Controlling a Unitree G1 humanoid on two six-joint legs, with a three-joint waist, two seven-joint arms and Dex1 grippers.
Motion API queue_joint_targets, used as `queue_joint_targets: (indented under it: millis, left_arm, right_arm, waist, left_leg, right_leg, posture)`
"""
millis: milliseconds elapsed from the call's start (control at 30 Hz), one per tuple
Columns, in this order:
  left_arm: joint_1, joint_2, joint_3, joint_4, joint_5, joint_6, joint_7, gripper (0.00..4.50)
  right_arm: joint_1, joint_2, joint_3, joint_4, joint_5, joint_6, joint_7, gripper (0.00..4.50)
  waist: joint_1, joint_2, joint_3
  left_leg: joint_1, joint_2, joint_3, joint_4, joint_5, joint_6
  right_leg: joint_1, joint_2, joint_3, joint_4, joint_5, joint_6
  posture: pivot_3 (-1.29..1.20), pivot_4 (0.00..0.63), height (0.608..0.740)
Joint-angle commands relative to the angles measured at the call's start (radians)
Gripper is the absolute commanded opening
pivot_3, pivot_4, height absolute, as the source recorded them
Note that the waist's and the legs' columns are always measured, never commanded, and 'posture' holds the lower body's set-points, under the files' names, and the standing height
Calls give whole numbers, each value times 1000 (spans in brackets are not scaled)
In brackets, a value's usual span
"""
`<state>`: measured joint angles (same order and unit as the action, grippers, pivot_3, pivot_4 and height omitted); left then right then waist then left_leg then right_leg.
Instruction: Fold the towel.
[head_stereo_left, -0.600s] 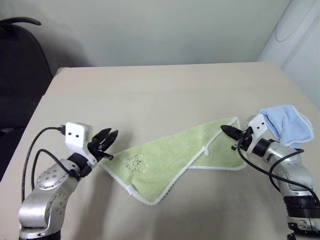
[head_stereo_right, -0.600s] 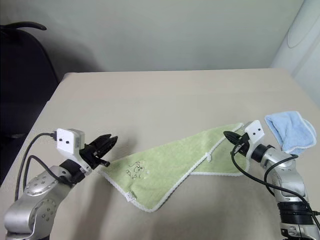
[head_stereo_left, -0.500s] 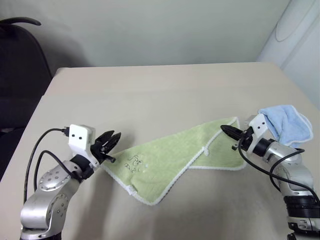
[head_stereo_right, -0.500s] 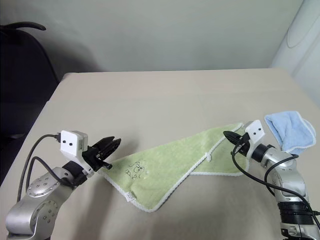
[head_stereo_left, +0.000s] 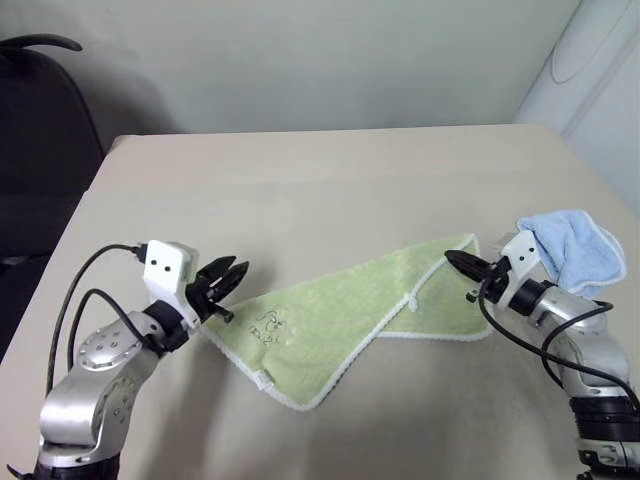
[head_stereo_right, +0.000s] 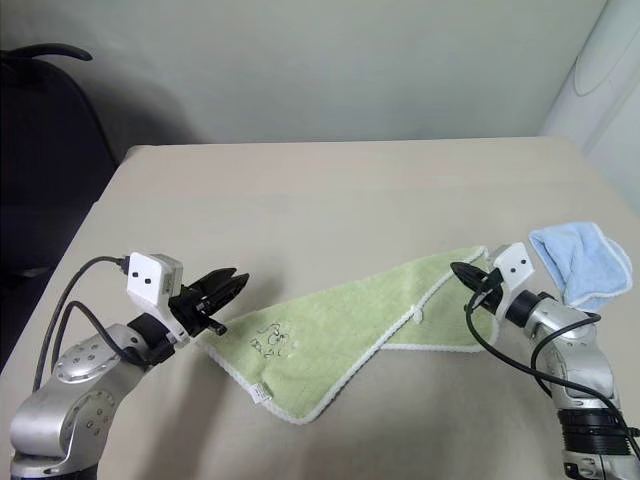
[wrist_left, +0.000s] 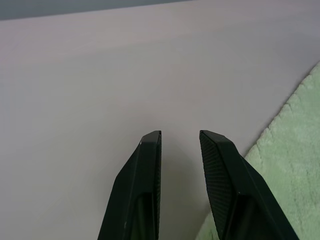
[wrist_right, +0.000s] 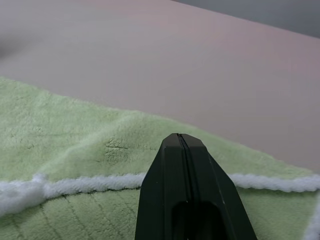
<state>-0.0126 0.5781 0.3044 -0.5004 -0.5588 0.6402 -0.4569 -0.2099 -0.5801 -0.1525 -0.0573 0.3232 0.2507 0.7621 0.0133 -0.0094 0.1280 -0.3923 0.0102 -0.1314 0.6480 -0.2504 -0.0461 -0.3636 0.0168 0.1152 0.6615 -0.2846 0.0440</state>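
Left eye view: the towel (head_stereo_left: 345, 320) lies partly folded mid-table (head_stereo_left: 330, 190), its dark embroidered mark too small to read. The left gripper (head_stereo_left: 226, 280) stands slightly spread, empty, at the towel's left corner. The right gripper (head_stereo_left: 458, 262) is pressed together over the right corner (grip unclear). A blue cloth (head_stereo_left: 575, 248) sits partly behind the right arm.

towel (head_stereo_left: 350, 310): light green, white edging, dark mark | cloth (head_stereo_left: 575, 245): light blue | table (head_stereo_left: 300, 190): beige

One green towel (head_stereo_left: 350, 315), one blue cloth (head_stereo_left: 575, 245), one table (head_stereo_left: 330, 180), one dark chair (head_stereo_left: 40, 150).
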Motion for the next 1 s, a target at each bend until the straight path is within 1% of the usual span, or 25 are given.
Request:
queue_joint_targets:
  millis: [33, 300, 433, 600, 700, 767, 833, 867, 1000]
  left_arm:
    - [-19, 1, -5, -6, 0, -5, 0, 1327]
    - [22, -36, -31, -59, -1, -3, 25, 1327]
    - [56, -24, -24, -92, -12, 6, 22, 1327]
    - [62, -8, -38, -100, -15, 10, 4, 1327]
    - [57, 7, -72, -105, -3, 6, -15, 1327]
    - [54, 13, -85, -104, 4, 0, -26, 1327]
    - [48, 15, -94, -101, 6, -3, -30, 1327]
    - [46, 18, -96, -101, 6, -4, -37, 1327]
    - [47, 26, -102, -99, 10, -13, -53, 1327]
  right_arm:
    - [-1, -26, -38, -35, -11, -36, -18, 12]
    - [-38, -55, -32, 28, -36, -68, -14, 12]
    - [-64, -70, -20, 35, -43, -64, -5, 12]
    - [-131, -125, 23, 165, -128, -166, 29, 12]
    - [-200, -185, 73, 313, -213, -284, 72, 596]
    - [-247, -225, 122, 429, -288, -404, 92, 1239]
    - [-298, -251, 164, 547, -349, -516, 97, 1987]
    - [-329, -257, 182, 606, -376, -567, 92, 2332]
    - [-438, -271, 262, 812, -496, -762, 55, 3733]
  waist:
    - [0, 0, 0]
    - [-1, 0, 0]
    - [-1, 0, 0]
    - [0, 0, 0]
    - [0, 0, 0]
    - [1, 0, 0]
    - [0, 0, 0]
    - [0, 0, 0]
    - [-1, 1, 0]
  left_leg:
    - [0, 0, 0, 0, 0, 0]
    - [0, 0, 0, 0, 0, 0]
    - [0, 0, 0, 0, 0, 0]
    - [0, 0, 0, 0, -1, 1]
    - [0, 0, 0, 0, -1, 2]
    - [0, 0, 0, -1, -2, 3]
    - [0, 0, 0, -1, -3, 6]
    - [0, 0, 0, -1, -6, 10]
    - [0, 1, 0, -1, -6, 10]
  right_leg:
    - [0, 0, 0, 0, 0, 0]
    - [0, 0, 0, 0, 0, 0]
    - [0, 0, 0, 0, 0, 0]
    - [0, 0, 0, 0, 0, 0]
    - [0, -1, 0, 0, 0, 0]
    - [0, -1, 0, 0, 0, 0]
    - [0, -1, 0, 0, 1, -1]
    - [0, -1, 0, 1, 1, -1]
    - [-1, -1, 0, 1, 1, -2]
  posture:
    - [0, 150, 740]
    - [0, 150, 740]
    - [0, 150, 740]
    - [0, 150, 740]
    - [0, 150, 740]
    - [0, 150, 740]
    - [0, 150, 740]
    - [0, 150, 740]
    - [0, 150, 740]
